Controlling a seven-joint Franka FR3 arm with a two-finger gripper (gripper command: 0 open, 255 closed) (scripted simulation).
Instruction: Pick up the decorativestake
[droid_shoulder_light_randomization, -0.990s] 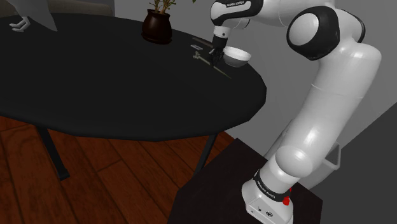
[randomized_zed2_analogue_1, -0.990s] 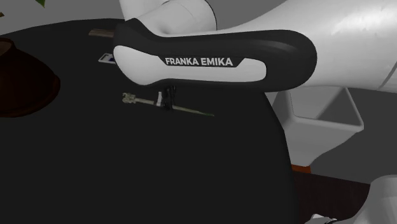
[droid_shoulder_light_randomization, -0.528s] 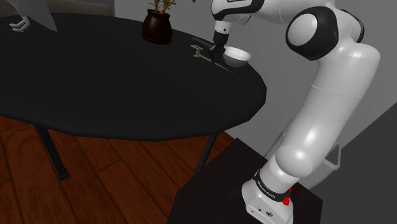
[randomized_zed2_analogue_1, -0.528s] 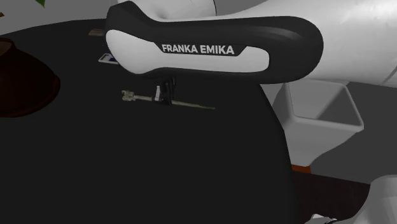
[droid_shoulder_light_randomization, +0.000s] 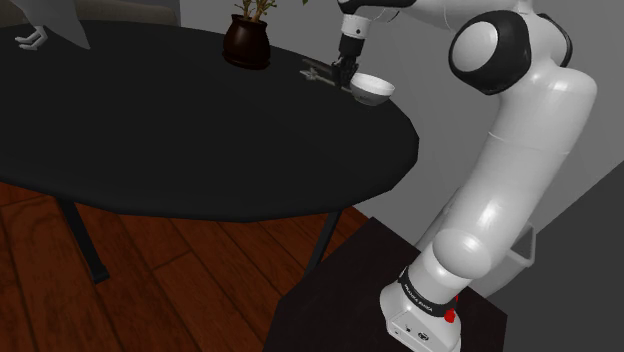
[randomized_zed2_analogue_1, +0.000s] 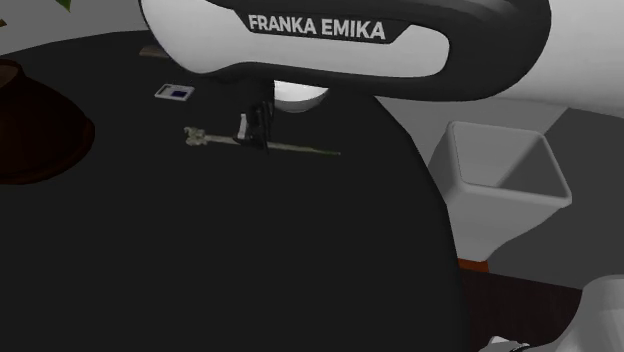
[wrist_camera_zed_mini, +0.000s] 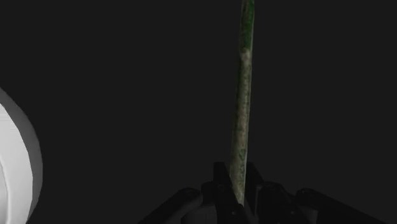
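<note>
The decorative stake (randomized_zed2_analogue_1: 300, 149) is a thin greenish-grey rod with a small ornament at one end. It hangs roughly level, a little above the black round table (droid_shoulder_light_randomization: 200, 130). My gripper (randomized_zed2_analogue_1: 258, 134) is shut on it partway along its length. In the shoulder view the gripper (droid_shoulder_light_randomization: 345, 72) holds the stake (droid_shoulder_light_randomization: 318, 71) near the table's far edge, beside a white bowl (droid_shoulder_light_randomization: 372, 88). In the wrist view the mottled green shaft (wrist_camera_zed_mini: 242, 114) runs straight out from between the closed fingertips of the gripper (wrist_camera_zed_mini: 236, 191).
The white bowl (randomized_zed2_analogue_1: 298, 95) sits just behind the gripper. A dark plant pot (droid_shoulder_light_randomization: 246, 42) stands at the table's back. A small flat card (randomized_zed2_analogue_1: 175, 92) lies near the stake. A white bin (randomized_zed2_analogue_1: 500, 170) stands on the floor past the table's edge.
The gripper has risen with the stake clasped in it, so the stake has left the tabletop. It has stayed roughly level. The bowl, pot and card have not moved.
</note>
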